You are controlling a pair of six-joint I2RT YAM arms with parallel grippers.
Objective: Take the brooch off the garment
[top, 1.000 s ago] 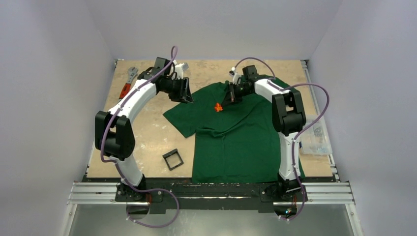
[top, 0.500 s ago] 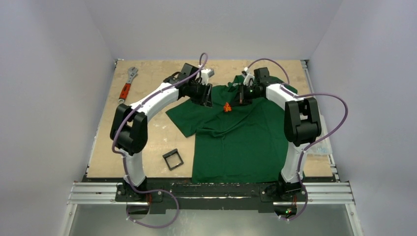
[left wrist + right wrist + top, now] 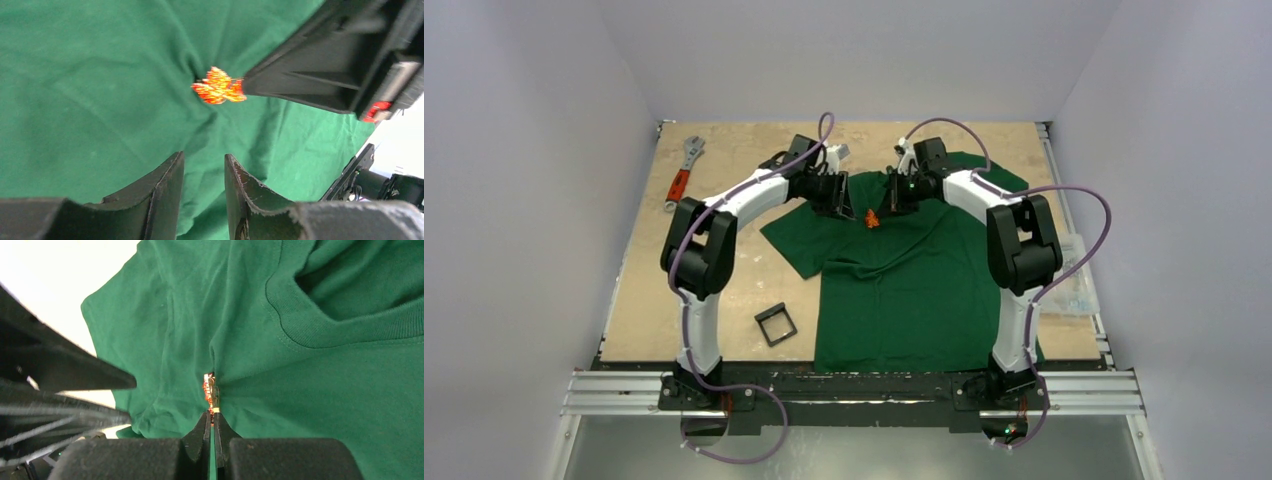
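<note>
Right gripper (image 3: 212,424), pressed together, pinches the brooch (image 3: 210,390) on the garment (image 3: 325,390). The left gripper (image 3: 204,167), narrowly spread, has swung in from 9 o'clock, probably to hold the cloth down.

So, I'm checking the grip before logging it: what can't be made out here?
- Fastening of the brooch: buried in folds of the garment, every view.
- Whether the right gripper pinches brooch or cloth: its tips cover that, right wrist view.
- Brooch outline in the top view: too small.
</note>
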